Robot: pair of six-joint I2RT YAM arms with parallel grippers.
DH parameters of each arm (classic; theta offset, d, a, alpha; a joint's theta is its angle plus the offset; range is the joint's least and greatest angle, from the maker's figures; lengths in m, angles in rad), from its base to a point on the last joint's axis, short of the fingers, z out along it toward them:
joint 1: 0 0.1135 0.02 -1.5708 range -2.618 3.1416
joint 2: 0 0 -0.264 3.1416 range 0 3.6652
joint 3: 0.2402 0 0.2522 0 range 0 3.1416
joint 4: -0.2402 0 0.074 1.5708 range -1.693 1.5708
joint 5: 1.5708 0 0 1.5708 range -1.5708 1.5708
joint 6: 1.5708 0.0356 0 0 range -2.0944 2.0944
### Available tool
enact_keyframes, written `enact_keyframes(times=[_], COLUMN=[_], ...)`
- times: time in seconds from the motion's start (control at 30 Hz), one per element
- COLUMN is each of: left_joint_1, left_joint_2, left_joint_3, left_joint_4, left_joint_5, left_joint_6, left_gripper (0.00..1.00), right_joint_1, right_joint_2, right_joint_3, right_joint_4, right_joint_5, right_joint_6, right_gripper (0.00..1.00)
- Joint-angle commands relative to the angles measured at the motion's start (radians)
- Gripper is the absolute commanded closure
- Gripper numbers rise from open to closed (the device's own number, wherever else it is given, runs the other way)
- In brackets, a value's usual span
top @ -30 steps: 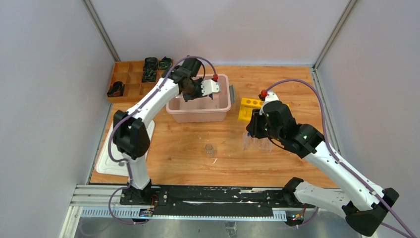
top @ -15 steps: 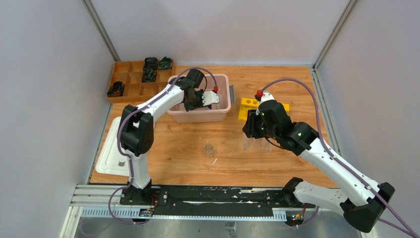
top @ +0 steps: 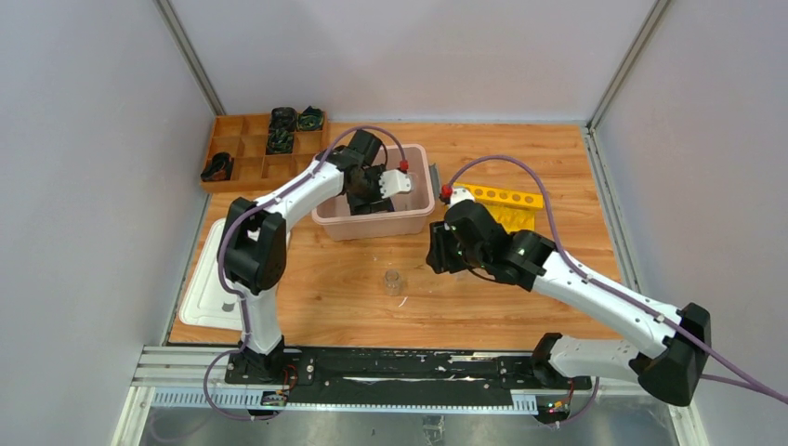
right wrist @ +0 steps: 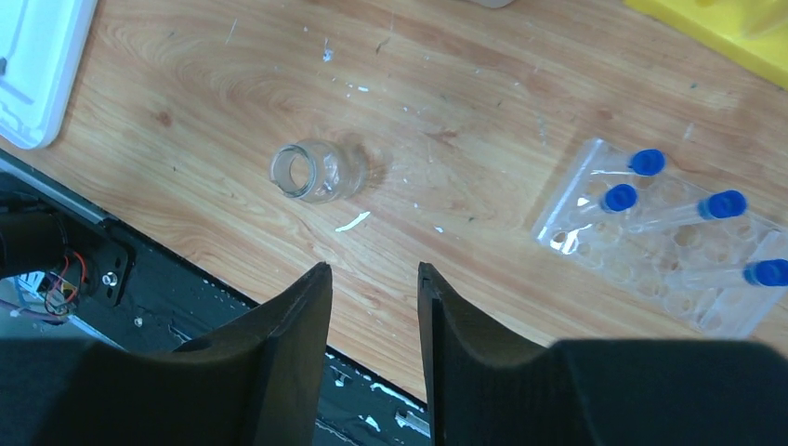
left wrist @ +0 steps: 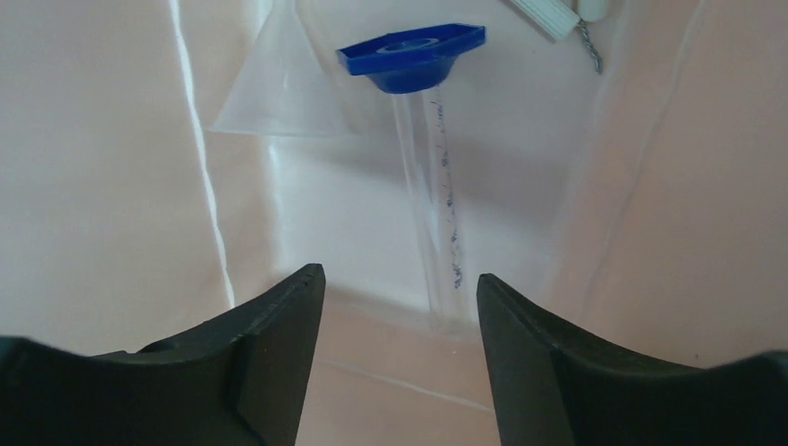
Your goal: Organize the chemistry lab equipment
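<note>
My left gripper [top: 368, 197] is open and empty, low inside the pink bin [top: 372, 226]. In the left wrist view the gripper [left wrist: 400, 283] faces a blue-capped clear tube [left wrist: 432, 186] leaning on the bin wall, with the clear funnel [left wrist: 279, 88] beside it and a white ribbed piece [left wrist: 548, 14] at the top edge. My right gripper [top: 439, 255] is open and empty above the table. Its wrist view shows the gripper [right wrist: 372, 279] near a small glass jar [right wrist: 316, 170], also seen from above [top: 394, 281]. The clear tube rack [right wrist: 664, 251] holds several blue-capped tubes.
A yellow rack [top: 502, 200] lies right of the bin. A wooden divided tray [top: 243, 153] with black items stands at the back left. A white flat tray [top: 209, 297] lies at the left front. A black rail [top: 390, 367] runs along the near edge.
My right arm has swung left toward the small glass jar, uncovering the yellow rack. My left gripper has lowered deeper into the pink bin.
</note>
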Motion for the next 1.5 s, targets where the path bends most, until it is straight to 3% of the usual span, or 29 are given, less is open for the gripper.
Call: enact_keyframes(times=[0.0,0.2,0.37,0.5,0.8,1.17,1.23,1.33,1.47], left_joint_1=[0.006,0.028,0.079,0.113,0.237,0.335,0.348,0.385,0.451], left_joint_2=[-0.017,-0.092,-0.16,-0.256,-0.566,-0.749,-0.761,-0.774,-0.761], left_joint_3=[0.07,0.117,0.224,0.208,-0.064,-0.336,-0.372,-0.423,-0.479], left_joint_4=[0.021,0.013,-0.087,-0.173,-0.205,-0.205,-0.204,-0.202,-0.193], left_joint_5=[-0.009,-0.009,0.052,0.063,0.047,0.002,-0.007,0.012,0.029], left_joint_6=[-0.035,-0.053,-0.131,-0.18,-0.268,-0.277,-0.272,-0.26,-0.234], left_gripper=[0.31,0.22,0.0,0.0,0.0,0.0,0.0,0.0,0.01], right_joint_1=[0.057,0.104,0.122,0.128,0.124,0.112,0.113,0.11,0.071], right_joint_2=[0.065,0.174,0.285,0.374,0.502,0.585,0.586,0.557,0.464], right_joint_3=[-0.002,0.01,0.056,0.103,0.163,0.171,0.171,0.183,0.237], right_joint_4=[0.059,0.127,0.165,0.175,0.174,0.158,0.154,0.138,0.079], right_joint_5=[0.018,-0.004,-0.028,-0.035,0.002,-0.024,-0.031,-0.033,-0.054], right_joint_6=[0.028,0.024,0.003,-0.018,-0.066,-0.084,-0.084,-0.093,-0.107], right_gripper=[0.57,0.55,0.51,0.51,0.55,0.72,0.79,0.99,1.0])
